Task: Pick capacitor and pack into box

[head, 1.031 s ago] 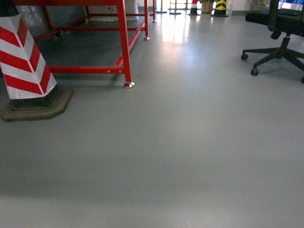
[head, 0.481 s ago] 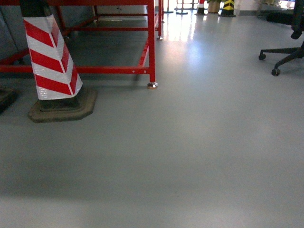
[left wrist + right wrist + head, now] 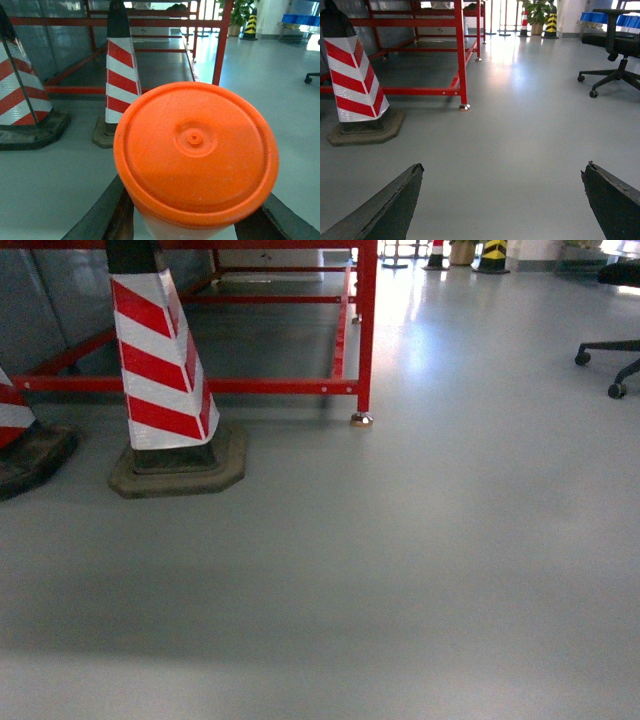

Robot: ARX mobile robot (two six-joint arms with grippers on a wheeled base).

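My left gripper (image 3: 192,220) is shut on the capacitor (image 3: 195,150), a pale cylinder whose round orange end cap fills the middle of the left wrist view. Its dark fingers (image 3: 107,215) press against both sides of the body under the cap. In the right wrist view my right gripper (image 3: 503,170) stands wide open above bare grey floor, nothing between its fingers (image 3: 395,200). Neither gripper appears in the head view. The box is out of view in every frame.
A red-and-white striped cone (image 3: 160,370) on a dark base stands ahead on the left, with a second cone (image 3: 15,435) at the left edge. Behind them is a red metal frame (image 3: 365,330). An office chair (image 3: 615,45) is at the far right.
In the head view the striped cone and red frame have slid to the right, and the chair has drifted toward the right edge. A second cone has come in at the left.
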